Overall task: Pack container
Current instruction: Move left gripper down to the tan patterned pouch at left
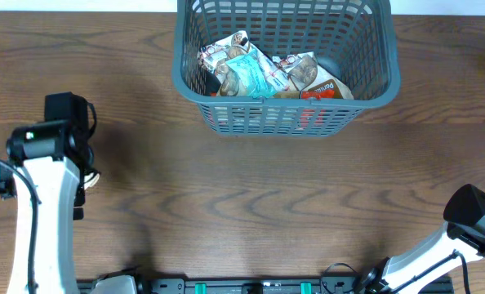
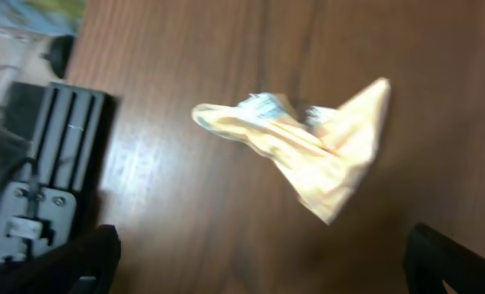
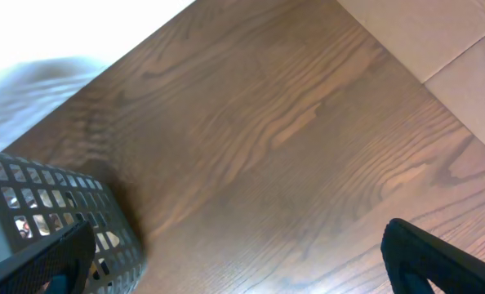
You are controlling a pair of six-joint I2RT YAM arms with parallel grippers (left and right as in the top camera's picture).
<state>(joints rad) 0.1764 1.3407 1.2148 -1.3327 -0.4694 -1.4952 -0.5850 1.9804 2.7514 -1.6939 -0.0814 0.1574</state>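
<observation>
Left wrist view is showing a crumpled packet [image 2: 304,151] lying crosswise just ahead of the left hand [image 2: 260,253], which is gaping wide, empty.

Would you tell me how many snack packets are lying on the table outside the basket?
1. A crumpled yellow packet lies on the table before the open left pincer, mostly hidden by the arm in the overhead view; others could be hidden from the overhead camera.
</observation>
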